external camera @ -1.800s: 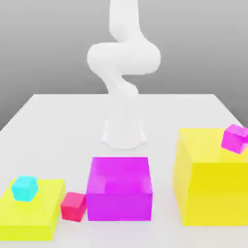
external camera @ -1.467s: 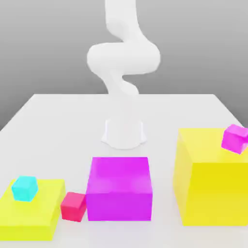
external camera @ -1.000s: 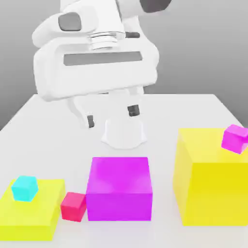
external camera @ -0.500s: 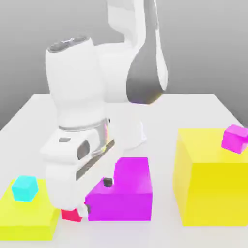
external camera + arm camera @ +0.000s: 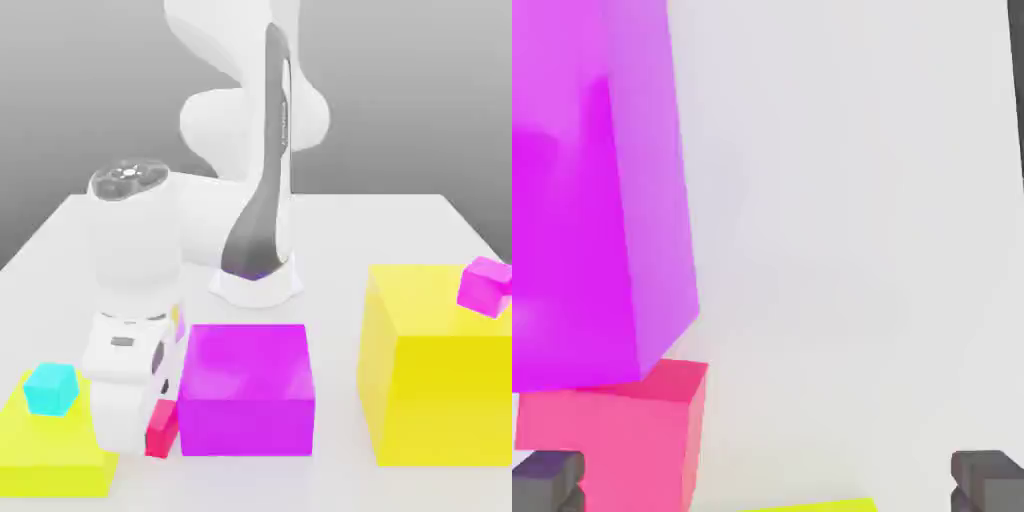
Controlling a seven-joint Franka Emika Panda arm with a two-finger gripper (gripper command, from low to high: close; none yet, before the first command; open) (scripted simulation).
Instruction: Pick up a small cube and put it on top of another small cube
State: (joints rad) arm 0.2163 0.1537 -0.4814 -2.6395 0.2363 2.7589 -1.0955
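A white table carries everything. Directly on it stand a big magenta block in the middle, a tall yellow block toward the exterior view's right, and a low yellow block toward its left. A small red-pink cube sits on the tabletop between the low yellow block and the magenta block, just beside the latter. The arm's white base stands farther back.

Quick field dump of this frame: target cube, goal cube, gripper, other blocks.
target: small matte red-pink cube, on the table against the big magenta block
goal: small matte cyan cube, on the low yellow block
gripper: open, low by the red-pink cube, nothing held
fingers: one in front of the cube, not straddling it
other: small magenta cube on the tall yellow block
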